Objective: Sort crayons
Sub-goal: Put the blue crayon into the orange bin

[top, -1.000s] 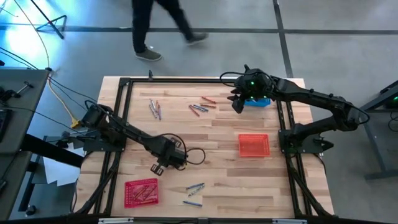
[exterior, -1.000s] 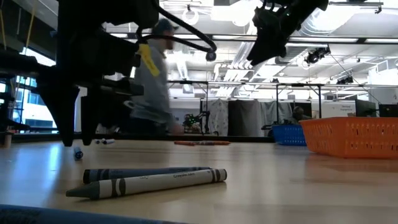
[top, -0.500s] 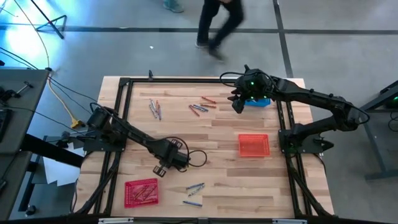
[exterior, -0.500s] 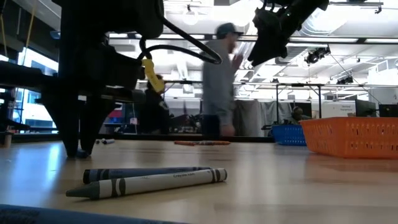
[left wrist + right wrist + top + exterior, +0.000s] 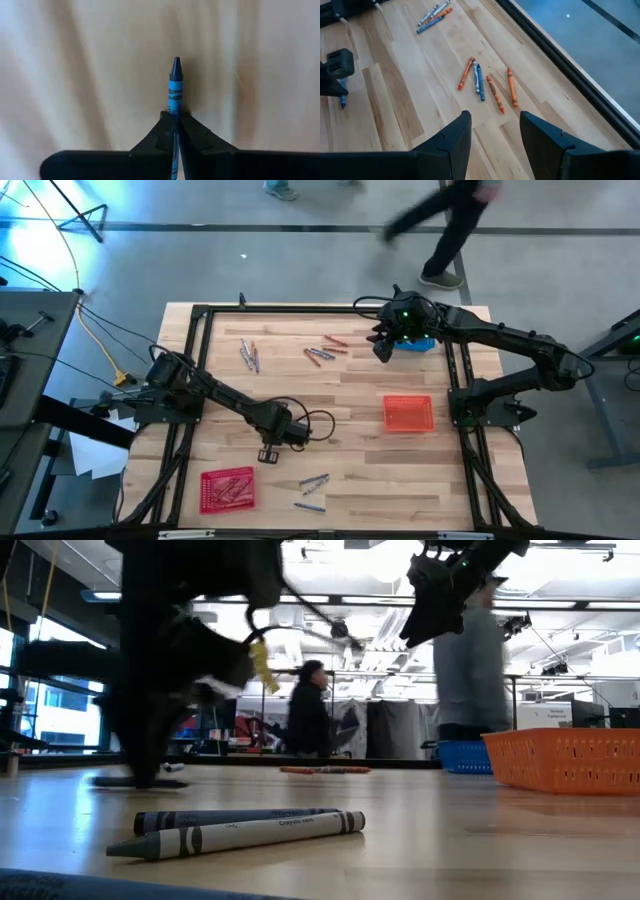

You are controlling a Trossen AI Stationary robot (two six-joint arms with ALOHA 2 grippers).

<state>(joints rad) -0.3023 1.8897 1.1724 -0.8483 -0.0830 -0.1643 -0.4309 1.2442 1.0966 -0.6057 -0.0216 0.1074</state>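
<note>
Crayon sorting — left hand (image 5: pixel 268 454) clamped on one blue crayon (image 5: pixel 175 87)

Left hand: low centre-left of the high view, fingers (image 5: pixel 160 135) pressed together on the blue crayon, tip sticking out over the bench (image 5: pixel 350 395). Right hand (image 5: pixel 382 350): raised at upper right beside the blue basket (image 5: pixel 418 343), fingers (image 5: pixel 452 140) partly open, holding nothing. Loose crayons (image 5: pixel 320 354) — clusters at upper centre and upper left, more at bottom centre. Red basket (image 5: pixel 228 488) with red crayons at lower left; orange basket (image 5: pixel 409 413) at right. Person (image 5: pixel 450 230) walking along the top edge.

Loose crayons (image 5: pixel 484 85) beyond open end effector (image 5: pixel 495 132)
</note>
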